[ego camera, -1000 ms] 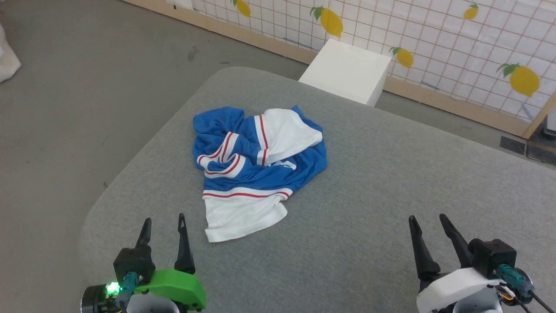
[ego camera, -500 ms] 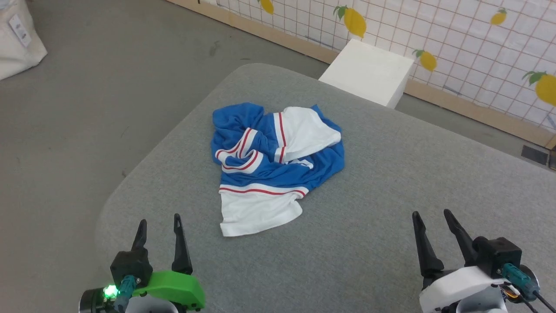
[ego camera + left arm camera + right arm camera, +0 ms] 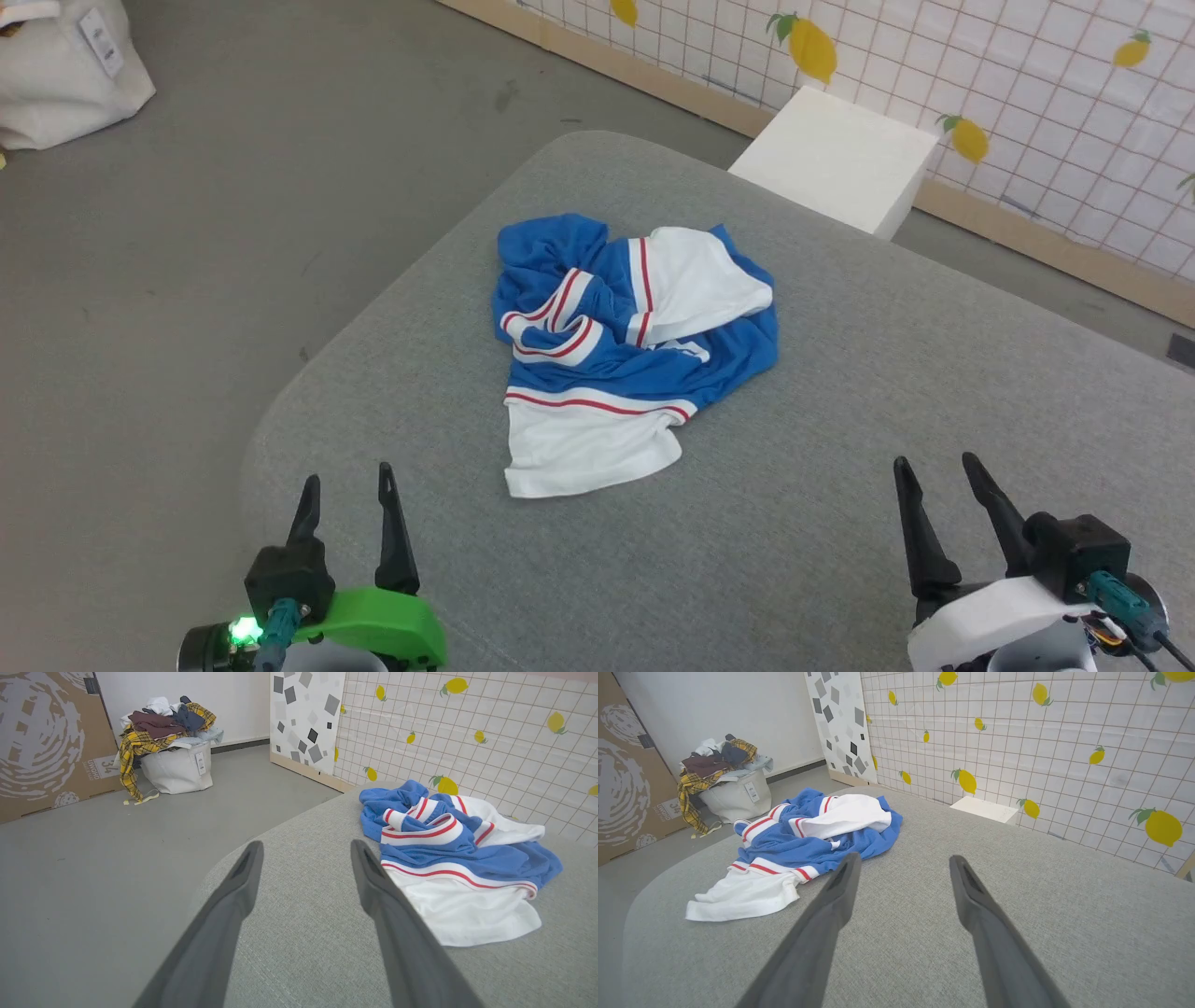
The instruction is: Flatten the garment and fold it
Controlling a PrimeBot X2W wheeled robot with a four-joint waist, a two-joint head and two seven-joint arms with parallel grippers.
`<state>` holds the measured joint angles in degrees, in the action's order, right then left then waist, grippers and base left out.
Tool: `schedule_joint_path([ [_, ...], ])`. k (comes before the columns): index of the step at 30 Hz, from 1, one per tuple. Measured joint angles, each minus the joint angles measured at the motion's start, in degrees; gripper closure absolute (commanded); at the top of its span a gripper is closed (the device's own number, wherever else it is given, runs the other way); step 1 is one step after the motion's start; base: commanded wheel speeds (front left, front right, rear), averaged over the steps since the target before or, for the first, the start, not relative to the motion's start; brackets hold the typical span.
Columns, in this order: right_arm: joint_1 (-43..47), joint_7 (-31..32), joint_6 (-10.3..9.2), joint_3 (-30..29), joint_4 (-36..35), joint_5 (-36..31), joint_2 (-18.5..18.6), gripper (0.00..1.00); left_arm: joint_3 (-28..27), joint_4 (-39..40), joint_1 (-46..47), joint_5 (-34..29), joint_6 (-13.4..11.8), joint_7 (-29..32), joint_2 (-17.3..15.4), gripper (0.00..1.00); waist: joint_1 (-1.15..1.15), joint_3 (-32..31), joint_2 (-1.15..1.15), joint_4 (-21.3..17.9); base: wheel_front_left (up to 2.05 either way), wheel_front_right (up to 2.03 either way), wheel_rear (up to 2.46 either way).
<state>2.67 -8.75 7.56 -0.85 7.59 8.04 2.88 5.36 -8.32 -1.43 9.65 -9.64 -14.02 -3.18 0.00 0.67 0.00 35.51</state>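
a grey table (image 3: 840,420) is bearing the crumpled garment (image 3: 644,364); wrist views are adding a laundry bag (image 3: 175,767), upper left. left gripper (image 3: 348,471) and right gripper (image 3: 934,457) are gaping, empty.

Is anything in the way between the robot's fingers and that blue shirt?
Nothing visible. Just grey padding lies between the crumpled shirt and the left gripper and right gripper, both with fingers open and apart from it.

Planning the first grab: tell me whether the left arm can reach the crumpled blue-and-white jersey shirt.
Probably yes: only bare grey fabric tabletop separates the left gripper, jaws open, from the royal-blue jersey shirt.
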Motion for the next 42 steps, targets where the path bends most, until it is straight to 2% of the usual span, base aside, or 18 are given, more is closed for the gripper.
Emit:
schedule_joint_path([
  [5,0.01,0.03,0.0,0.12,-0.01,0.01,-0.01,0.0,0.4,-0.54,0.02,-0.19,0.0,-0.47,-0.07,0.0,0.0,0.26,0.0,0.84,0.0,0.0,0.0],
  [12,0.01,0.49,0.01,0.18,-0.42,0.0,-0.04,0.0,0.34,-0.85,0.37,-0.47,0.1,-0.54,-0.2,0.0,0.0,0.55,0.0,-0.46,0.0,0.0,0.0],
  [16,-0.01,1.04,0.0,0.16,-1.27,-0.03,-0.05,0.0,0.89,-2.38,2.51,0.23,2.13,-0.24,-0.46,0.0,0.0,0.88,0.0,-1.44,0.0,0.0,0.0],
  [19,-0.26,1.83,0.0,0.19,-2.32,-0.84,-0.05,0.0,0.75,-3.83,8.1,1.98,3.55,2.27,-0.66,0.0,0.0,1.54,0.0,-2.45,0.0,0.0,0.0],
  [24,-1.83,3.99,0.0,-0.01,-5.42,-2.74,-0.07,0.0,0.41,-10.32,20.69,8.06,8.12,11.77,-0.74,0.0,0.0,3.88,0.0,-4.98,0.0,0.0,0.0],
  [28,-2.78,5.6,0.01,-0.87,-7.56,-4.33,-0.08,0.0,-0.82,-16.71,28.66,12.09,9.36,20.58,-0.9,0.0,0.0,6.46,0.0,-7.36,0.0,0.0,0.0],
  [31,-2.77,6.5,0.01,-2.14,-8.89,-4.92,-0.07,0.0,-1.76,-21.68,33.34,14.97,9.34,28.24,-1.12,0.0,0.0,8.82,0.0,-9.47,0.0,0.0,0.0],
  [36,-2.71,7.44,0.0,-4.11,-10.82,-5.17,-0.05,0.0,-1.23,-27.1,36.3,16.71,9.06,36.83,-1.54,0.0,0.0,12.55,0.0,-12.5,0.0,0.0,0.0],
  [42,-2.71,7.77,0.0,-4.68,-11.85,-5.59,-0.05,0.0,-0.18,-31.05,36.39,17.19,7.5,40.27,-1.45,0.0,0.01,16.64,0.0,-15.06,0.0,0.0,0.0],
])
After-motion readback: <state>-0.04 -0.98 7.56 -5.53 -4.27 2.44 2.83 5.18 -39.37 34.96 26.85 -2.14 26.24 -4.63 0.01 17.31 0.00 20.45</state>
